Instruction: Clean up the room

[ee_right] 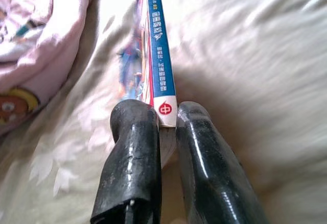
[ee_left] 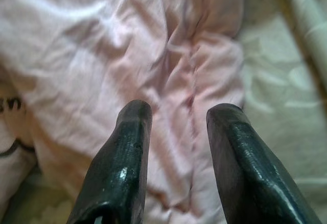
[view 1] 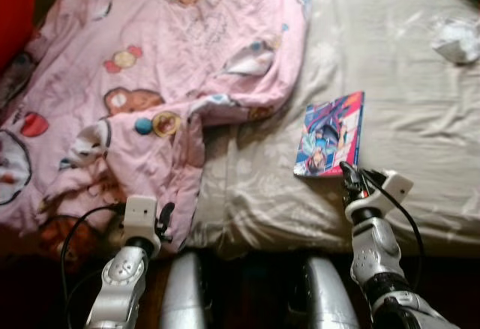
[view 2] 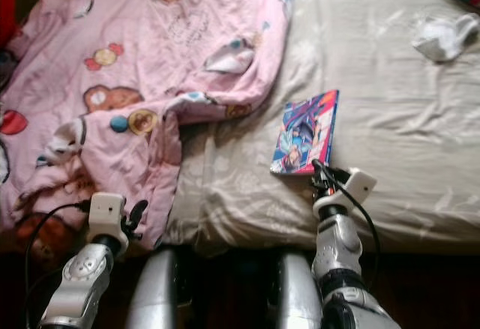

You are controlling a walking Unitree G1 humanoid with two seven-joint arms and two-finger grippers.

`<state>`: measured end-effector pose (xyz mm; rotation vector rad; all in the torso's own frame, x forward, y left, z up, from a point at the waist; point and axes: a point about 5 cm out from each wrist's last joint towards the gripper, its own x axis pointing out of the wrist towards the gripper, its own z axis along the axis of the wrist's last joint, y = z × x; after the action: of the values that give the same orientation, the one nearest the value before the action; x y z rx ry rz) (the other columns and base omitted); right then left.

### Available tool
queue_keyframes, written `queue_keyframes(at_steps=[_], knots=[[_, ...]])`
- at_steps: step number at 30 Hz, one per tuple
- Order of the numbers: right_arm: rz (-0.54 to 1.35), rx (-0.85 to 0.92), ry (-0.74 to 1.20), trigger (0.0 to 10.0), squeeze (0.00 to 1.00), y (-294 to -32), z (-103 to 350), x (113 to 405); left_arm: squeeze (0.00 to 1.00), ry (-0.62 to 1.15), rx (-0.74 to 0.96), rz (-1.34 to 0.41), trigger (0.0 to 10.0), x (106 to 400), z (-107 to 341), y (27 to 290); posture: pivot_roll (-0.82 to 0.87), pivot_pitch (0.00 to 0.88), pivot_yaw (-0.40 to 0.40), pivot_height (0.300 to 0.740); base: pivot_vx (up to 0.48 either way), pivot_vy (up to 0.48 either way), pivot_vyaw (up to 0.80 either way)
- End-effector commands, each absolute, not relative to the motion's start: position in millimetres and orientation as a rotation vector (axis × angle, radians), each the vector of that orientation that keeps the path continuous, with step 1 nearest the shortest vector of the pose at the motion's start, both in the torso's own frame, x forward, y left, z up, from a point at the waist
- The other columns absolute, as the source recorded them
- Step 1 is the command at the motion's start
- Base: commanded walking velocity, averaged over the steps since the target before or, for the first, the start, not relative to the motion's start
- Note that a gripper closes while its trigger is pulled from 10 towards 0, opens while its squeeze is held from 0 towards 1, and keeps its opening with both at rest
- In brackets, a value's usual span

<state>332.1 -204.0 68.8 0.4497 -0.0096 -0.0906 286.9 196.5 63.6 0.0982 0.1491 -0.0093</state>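
Observation:
A colourful comic book (view 1: 330, 136) with a blue spine lies on the beige bed sheet (view 1: 397, 82), its near corner well back from the bed's front edge. My right gripper (view 1: 350, 173) is shut on that near corner; in the right wrist view the two black fingers (ee_right: 134, 147) pinch the book's spine end (ee_right: 164, 106). My left gripper (view 1: 163, 220) stands open at the hanging edge of the pink cartoon-print blanket (view 1: 150, 67); its fingers (ee_left: 127, 147) have pink blanket (ee_left: 179, 81) beyond them and nothing between them.
A crumpled white cloth (view 1: 456, 40) lies on the sheet at the far right. A red object (view 1: 15, 7) sits at the far left corner. My two silver legs (view 1: 184, 295) stand close against the bed's dark front.

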Motion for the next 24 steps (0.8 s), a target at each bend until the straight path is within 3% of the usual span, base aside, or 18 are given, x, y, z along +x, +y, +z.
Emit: queue_keyframes(at_steps=[1,10,24], knots=[[-0.11,0.396,-0.048,10.0,0.0,-208,73,329,0.0,0.2,0.086,0.018,10.0,279,49,201,0.01,0.138,-0.012,0.619,0.0,0.0,0.0],[-0.093,0.312,-0.085,10.0,0.0,-200,81,328,0.0,0.237,0.084,0.01,10.0,282,31,199,-0.02,0.098,-0.009,0.619,0.0,0.0,0.0],[-0.075,0.234,-0.027,10.0,0.0,-187,67,318,0.0,0.462,0.091,0.076,10.0,251,-17,225,-0.04,0.046,0.018,0.707,0.0,0.0,0.0]])
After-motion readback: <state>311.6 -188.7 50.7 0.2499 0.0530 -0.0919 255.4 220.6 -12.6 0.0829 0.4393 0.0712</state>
